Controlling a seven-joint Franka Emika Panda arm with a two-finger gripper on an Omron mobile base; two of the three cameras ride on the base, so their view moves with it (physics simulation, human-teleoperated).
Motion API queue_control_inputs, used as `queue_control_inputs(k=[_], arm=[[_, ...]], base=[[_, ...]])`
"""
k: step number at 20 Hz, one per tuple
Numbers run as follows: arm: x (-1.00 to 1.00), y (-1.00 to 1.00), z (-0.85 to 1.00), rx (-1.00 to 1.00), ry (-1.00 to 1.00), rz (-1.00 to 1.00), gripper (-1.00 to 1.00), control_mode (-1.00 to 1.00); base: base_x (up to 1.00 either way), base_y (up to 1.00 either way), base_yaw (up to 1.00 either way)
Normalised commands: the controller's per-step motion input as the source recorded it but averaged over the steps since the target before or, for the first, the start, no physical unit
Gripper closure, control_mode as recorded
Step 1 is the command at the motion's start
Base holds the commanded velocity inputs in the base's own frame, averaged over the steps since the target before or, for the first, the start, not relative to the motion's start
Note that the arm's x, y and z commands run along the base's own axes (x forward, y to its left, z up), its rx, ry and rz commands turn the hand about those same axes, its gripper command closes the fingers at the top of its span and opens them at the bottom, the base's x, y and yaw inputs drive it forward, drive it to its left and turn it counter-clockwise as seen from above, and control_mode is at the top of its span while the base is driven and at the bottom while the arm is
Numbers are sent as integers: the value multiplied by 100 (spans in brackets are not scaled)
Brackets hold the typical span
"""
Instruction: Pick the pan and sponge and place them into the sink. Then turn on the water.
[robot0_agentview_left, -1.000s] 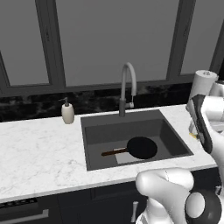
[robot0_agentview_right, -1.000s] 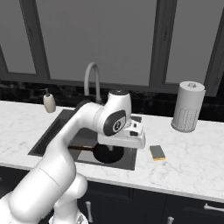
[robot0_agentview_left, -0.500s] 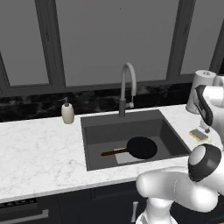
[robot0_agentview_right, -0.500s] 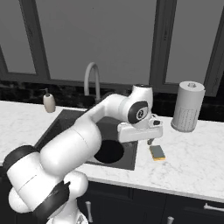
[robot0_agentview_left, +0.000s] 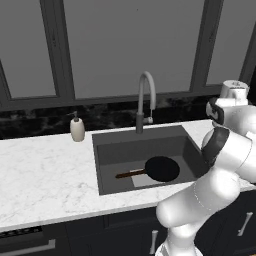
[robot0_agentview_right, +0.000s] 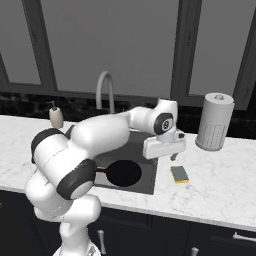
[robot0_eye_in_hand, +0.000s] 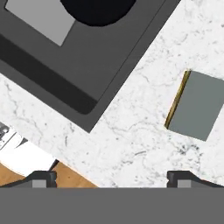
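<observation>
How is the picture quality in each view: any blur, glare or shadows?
Left base view: sharp, flat light, pan dark in the sink. Right base view: no glare, faint shadow beside the sponge. Hand view: crisp marble counter veins.

No text, label, brand, number or sign can be read on anything here; the only mark is a small round logo on my wrist.
</observation>
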Motion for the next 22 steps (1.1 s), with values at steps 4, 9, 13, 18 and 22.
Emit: queue_control_inputs(k=[4, 9, 13, 18, 22], arm=[[44, -22, -34, 1, -4, 2, -100, -100], [12, -25, -17, 0, -6, 0, -100, -100], [0, -6, -46, 0, -7, 0, -100, -100], [2, -11, -32, 0, -7, -7, -100, -100], [1, -13, -15, 0, -4, -11, -100, -100]], base=[[0, 0, 0], [0, 0, 0], [0, 0, 0], [0, 0, 0], [0, 0, 0]])
